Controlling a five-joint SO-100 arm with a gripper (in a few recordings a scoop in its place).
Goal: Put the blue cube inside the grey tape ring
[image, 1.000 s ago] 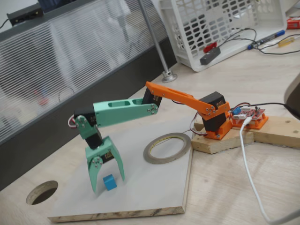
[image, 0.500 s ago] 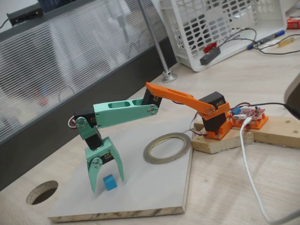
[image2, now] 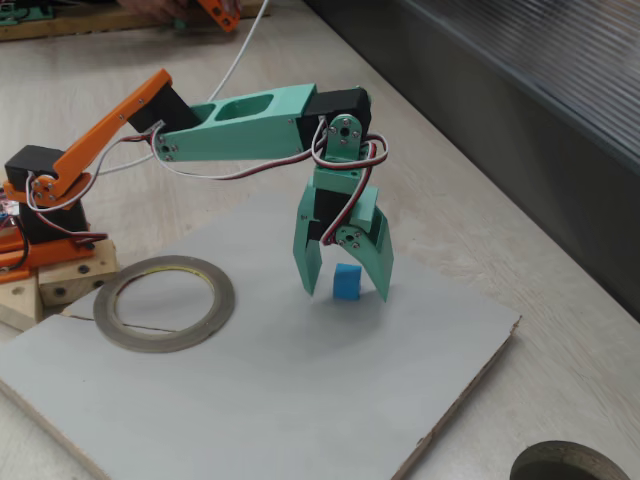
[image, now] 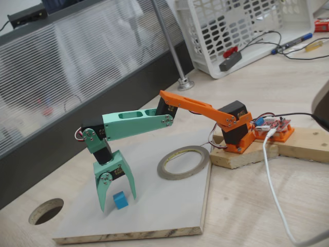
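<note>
Two fingers [image2: 345, 288] open astride blue cube [image2: 346, 281], grey tape ring [image: 183, 162] well apart.

Orange base and rear link, mint-green forearm and jaws, black servos, red-white wires.

A light wooden desk [image: 288, 195] carries a flat pale grey board [image: 164, 206] with a raw wood edge. On the board lie the small sky-blue cube [image: 120, 199] and the flat grey tape ring [image: 183, 162], well apart. The desk has a round dark hole [image: 46, 211]. A white plastic basket [image: 241, 31] sits farther back.
</note>
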